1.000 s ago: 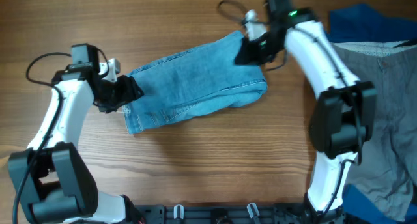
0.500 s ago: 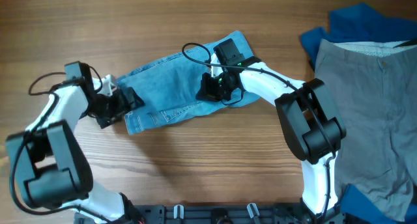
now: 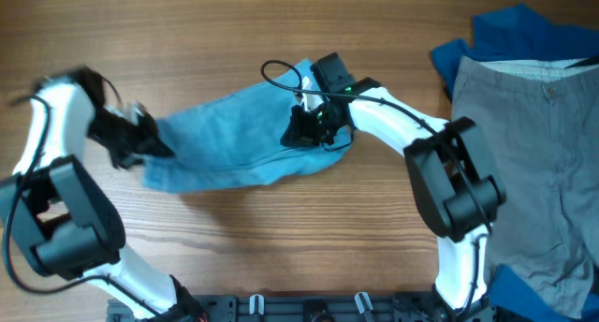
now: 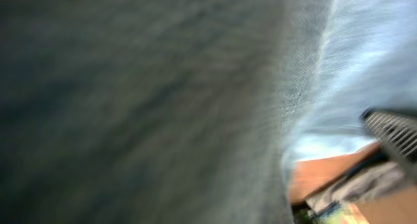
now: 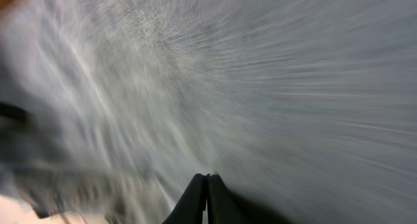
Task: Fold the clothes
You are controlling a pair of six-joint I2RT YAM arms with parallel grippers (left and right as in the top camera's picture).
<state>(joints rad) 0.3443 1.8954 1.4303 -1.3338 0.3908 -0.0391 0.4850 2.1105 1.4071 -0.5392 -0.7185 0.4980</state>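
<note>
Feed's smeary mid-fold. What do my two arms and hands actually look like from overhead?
Both arms have white tubular links with chunky black joint housings: left arm, right arm. The left hand and right hand are black. A thin black cable loops off the right wrist, where a small green light glows.

Wooden table carries light-blue jeans between left gripper and right gripper; grey-beige trousers, deep blue garment well right of the latter.
</note>
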